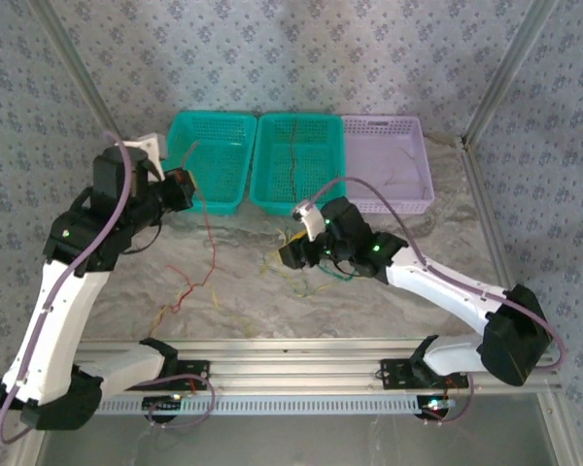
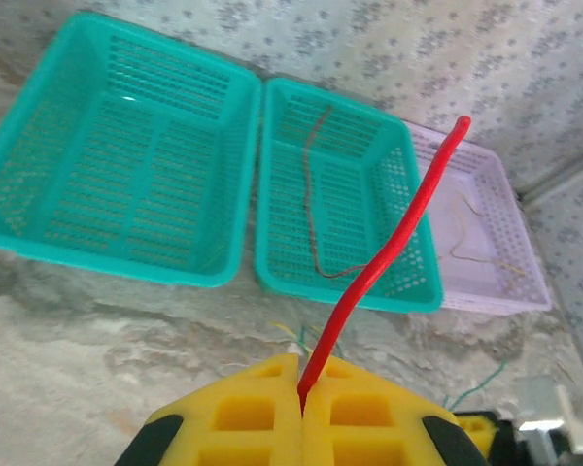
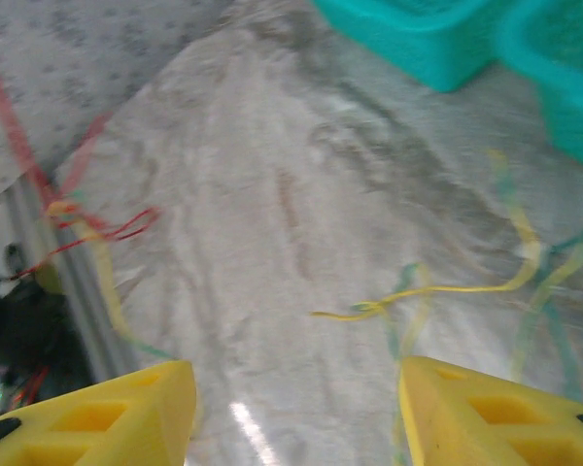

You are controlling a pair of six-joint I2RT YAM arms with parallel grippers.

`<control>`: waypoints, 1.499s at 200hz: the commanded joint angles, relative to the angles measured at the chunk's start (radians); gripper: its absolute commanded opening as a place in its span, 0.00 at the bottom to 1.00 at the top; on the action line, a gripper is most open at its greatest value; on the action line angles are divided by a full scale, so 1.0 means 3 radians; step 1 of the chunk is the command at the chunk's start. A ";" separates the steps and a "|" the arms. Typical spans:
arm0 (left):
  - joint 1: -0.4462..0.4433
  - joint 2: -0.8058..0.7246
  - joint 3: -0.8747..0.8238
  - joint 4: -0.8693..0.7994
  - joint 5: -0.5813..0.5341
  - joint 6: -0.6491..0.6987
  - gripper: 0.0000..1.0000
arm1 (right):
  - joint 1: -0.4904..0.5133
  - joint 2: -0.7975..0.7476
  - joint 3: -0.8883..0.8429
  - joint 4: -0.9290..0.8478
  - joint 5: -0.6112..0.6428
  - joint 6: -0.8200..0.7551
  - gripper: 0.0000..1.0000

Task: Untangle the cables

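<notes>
Sprawling across the table [image 1: 243,311], the cables [image 1: 211,254] lay loose. The left gripper [image 2: 301,388], raised by the left teal basket [image 1: 212,115], was clamped on the red cable [image 2: 389,248]. The right gripper [image 3: 296,388], jaws wide, hung nearer the yellow-green tangle [image 3: 525,262], which lay just ahead and rightward, its yellow strand [image 3: 437,288] running from ahead of the fingers off to the right, not between them.

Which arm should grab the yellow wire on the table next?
Right, probably. The right claw is open with the yellow wire just ahead of it. The left claw is busy, shut on the red wire.
</notes>
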State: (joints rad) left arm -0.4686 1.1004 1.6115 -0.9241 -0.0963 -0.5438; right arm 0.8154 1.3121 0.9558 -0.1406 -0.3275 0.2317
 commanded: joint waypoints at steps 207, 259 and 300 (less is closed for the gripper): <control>-0.0622 0.0461 0.0580 0.0472 0.0071 -0.0098 0.00 | 0.0361 0.0335 -0.0430 0.0581 0.0572 -0.0142 0.56; -0.0624 0.0319 0.0555 0.0398 0.0048 -0.0086 0.00 | 0.0285 0.0370 -0.0415 0.0576 0.0682 -0.0138 0.15; -0.0626 0.0207 0.0467 0.0179 -0.0171 0.0049 0.00 | 0.0150 -0.0087 -0.0582 0.0434 0.1050 -0.0127 0.00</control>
State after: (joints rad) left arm -0.6510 1.1980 1.7523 -0.8307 -0.1009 -0.5621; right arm 0.8925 1.3891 0.8009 0.0174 -0.1028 0.1925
